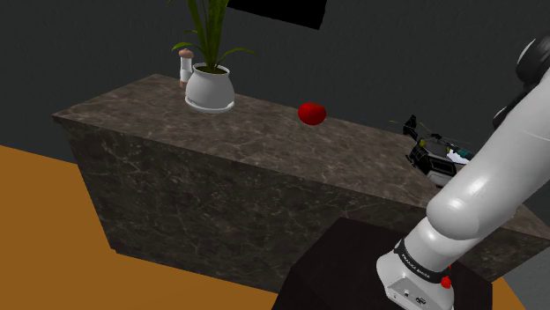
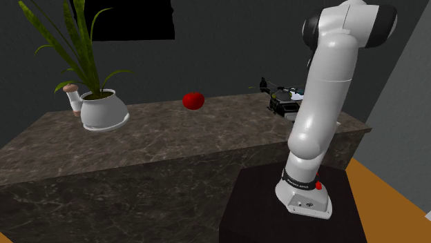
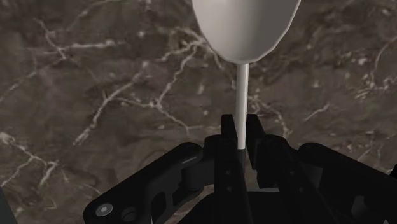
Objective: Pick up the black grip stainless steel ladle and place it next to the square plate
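Gripper (image 3: 241,131) clasps the ladle (image 3: 247,25); arm label (image 1: 416,261) seems illegible

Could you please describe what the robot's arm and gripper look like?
The arm has smooth, rounded, glossy white links with dark joints, a black band with small white lettering above its base, and a red button there. The gripper is all black, with two blocky fingers.

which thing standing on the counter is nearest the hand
The black drone-like object, on the right. The white plant pot and brown-capped white shaker stand together, farthest from the black hand.
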Motion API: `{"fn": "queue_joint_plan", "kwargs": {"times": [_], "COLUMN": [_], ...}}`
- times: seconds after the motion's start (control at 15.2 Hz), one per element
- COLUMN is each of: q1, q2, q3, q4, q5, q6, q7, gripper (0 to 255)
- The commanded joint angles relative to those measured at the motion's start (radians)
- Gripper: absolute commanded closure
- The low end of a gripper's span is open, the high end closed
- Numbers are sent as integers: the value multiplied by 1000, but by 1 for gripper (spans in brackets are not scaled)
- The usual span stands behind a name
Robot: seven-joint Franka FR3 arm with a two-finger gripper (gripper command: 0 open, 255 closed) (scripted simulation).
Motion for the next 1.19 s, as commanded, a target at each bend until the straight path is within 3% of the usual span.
{"fn": "queue_joint_plan", "kwargs": {"times": [0.0, 0.13, 0.2, 0.53, 0.66, 0.73, 0.79, 1.12], "q1": [-2, -2, -3, -3, 37, -80, -84, -82], "q2": [2, 2, 3, 3, -269, -217, -250, -252], "q3": [1, 1, 2, 2, 5, 114, 127, 126], "q4": [-1, -1, 0, 0, 40, 60, 78, 78], "q5": [2, 2, 3, 3, -308, -245, -277, -278], "q6": [1, 1, 1, 1, -74, -100, -130, -130], "q7": [-2, -2, -3, -3, 232, 185, 210, 211], "gripper": [255, 255, 0, 0, 0, 0, 0, 0]}}
